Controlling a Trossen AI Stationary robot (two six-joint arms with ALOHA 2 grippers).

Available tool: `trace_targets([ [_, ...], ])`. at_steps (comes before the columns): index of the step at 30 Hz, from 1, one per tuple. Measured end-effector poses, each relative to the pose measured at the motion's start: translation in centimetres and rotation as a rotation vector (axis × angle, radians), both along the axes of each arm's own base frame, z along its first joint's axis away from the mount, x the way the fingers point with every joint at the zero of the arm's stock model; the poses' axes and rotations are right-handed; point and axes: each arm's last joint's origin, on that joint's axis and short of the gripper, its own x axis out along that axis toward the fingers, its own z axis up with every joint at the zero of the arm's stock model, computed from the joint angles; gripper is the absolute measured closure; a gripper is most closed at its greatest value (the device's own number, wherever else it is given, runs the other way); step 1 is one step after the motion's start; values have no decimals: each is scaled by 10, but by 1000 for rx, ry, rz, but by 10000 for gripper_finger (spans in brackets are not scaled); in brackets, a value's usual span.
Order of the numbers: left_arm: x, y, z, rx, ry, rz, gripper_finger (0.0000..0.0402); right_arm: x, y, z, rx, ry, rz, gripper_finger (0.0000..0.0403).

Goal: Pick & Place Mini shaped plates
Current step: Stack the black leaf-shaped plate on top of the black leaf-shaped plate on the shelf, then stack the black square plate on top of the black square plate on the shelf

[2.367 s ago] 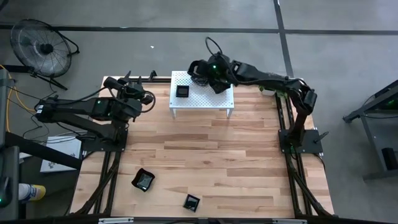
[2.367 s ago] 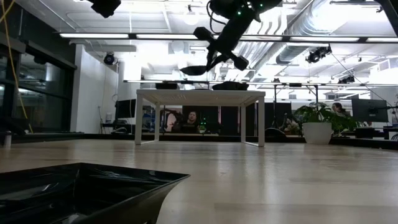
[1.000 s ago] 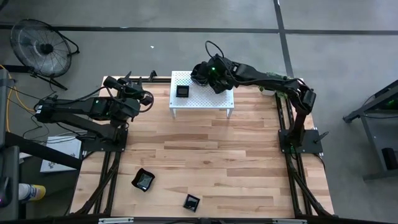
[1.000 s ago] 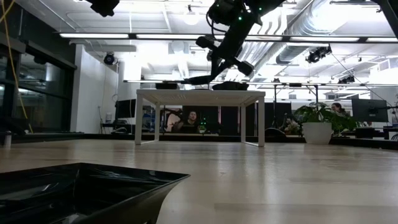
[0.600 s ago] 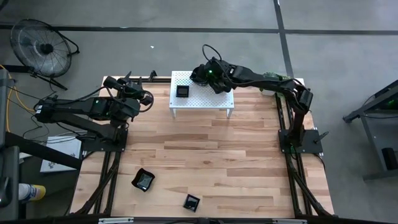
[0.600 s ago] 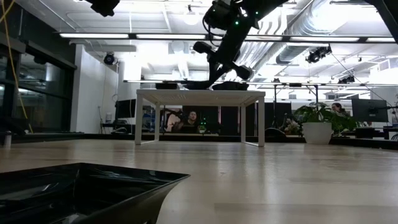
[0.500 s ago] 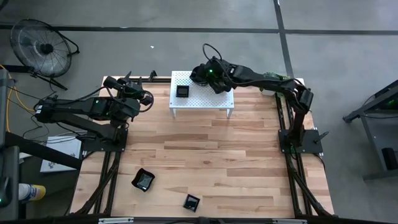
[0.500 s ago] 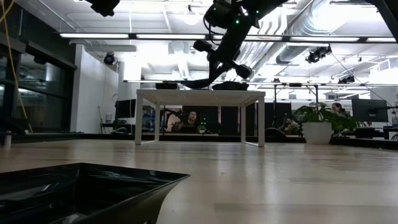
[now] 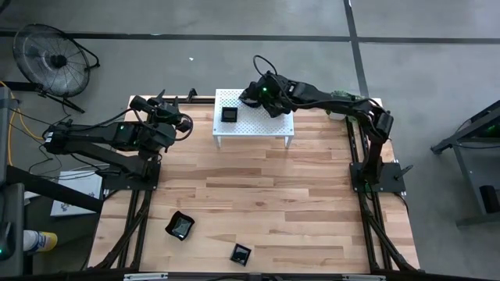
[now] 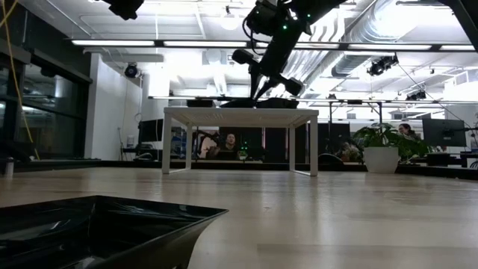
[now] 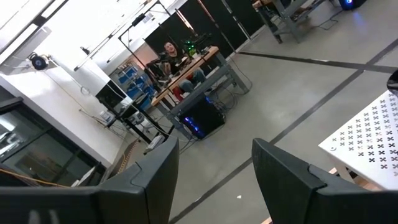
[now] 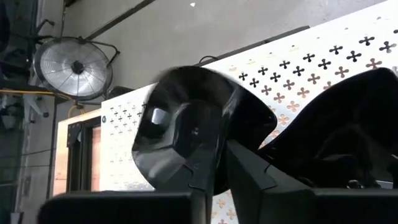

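I am reaching my right pincer over the back part of the white stand, towards its right half. My right wrist view is showing what the overhead view is not: a rounded black plate is filling the space just ahead of the pincer, its rim sitting right at the tips, with the stand's cross-punched top lying under it. Whether I am pinching that rim or only sitting loose around it I cannot tell. The level view is showing the pincer coming down at a slant onto the stand's top. There the plate is lying low on the surface as a dark sliver.

From above, a square plate is sitting on the left half of the stand, apart from my right pincer. Two more black plates are lying on the wooden table, well in front of the stand: a wavy-edged one to the left and a small square one nearer the front edge. The level view is catching one big black plate right against the lens.

My left pincer is hanging just left of the stand, off its left end. Its own view is showing the fingers spread wide with nothing between them, and one corner of the stand beyond them.
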Motion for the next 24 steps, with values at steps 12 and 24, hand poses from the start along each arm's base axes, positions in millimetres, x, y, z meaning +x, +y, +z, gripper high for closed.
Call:
trace_targets([
  [12,-1,0,-1,1,19,-1,204,-1,5,7,-18,4,74,293],
  [24,0,0,-3,-33,34,-57,204,-21,28,52,-170,39,388,283],
])
